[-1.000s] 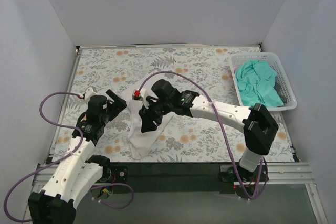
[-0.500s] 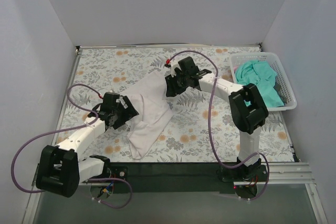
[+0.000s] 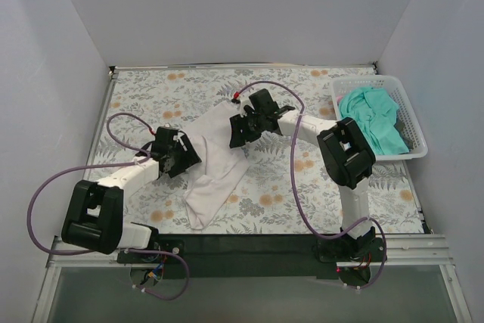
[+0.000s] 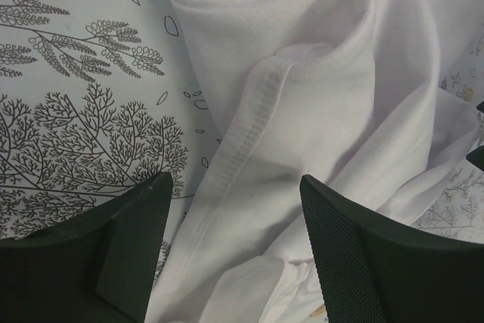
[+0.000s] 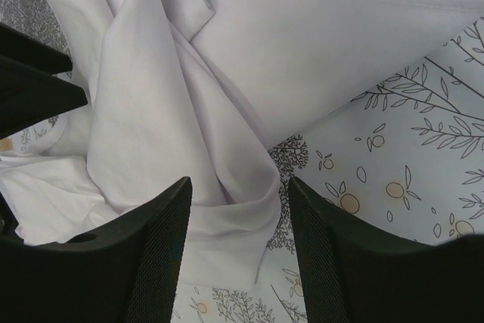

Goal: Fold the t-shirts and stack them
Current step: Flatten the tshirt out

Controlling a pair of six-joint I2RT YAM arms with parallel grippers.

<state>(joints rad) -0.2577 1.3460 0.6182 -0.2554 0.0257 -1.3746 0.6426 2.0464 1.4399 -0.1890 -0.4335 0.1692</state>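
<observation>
On the flower-patterned table [image 3: 151, 88], the white t-shirt [image 3: 215, 164] is lying left of centre as a loosely rumpled band, running diagonally from a far end near the middle of the table to a narrower near end close to the front edge. Both arms are reaching in over it from opposite sides.

The left gripper [image 3: 185, 160] is sitting at the shirt's left edge, about halfway along the band. In the left wrist view its two dark fingers [image 4: 128, 247] are standing wide apart, and a stitched hem of the white cloth is passing through the gap between them; the cloth is lying slack there, pinched by neither finger.

The right gripper [image 3: 236, 135] is hanging over the far, right-hand part of the shirt. In the right wrist view its fingers [image 5: 321, 247] are likewise spread wide, with a folded edge of the cloth lying between them on the table and nothing clamped.

The teal-green t-shirt [image 3: 369, 117] is resting crumpled inside the white lattice basket [image 3: 411, 122], which is standing at the table's far right corner, well apart from the white shirt and from both grippers.
</observation>
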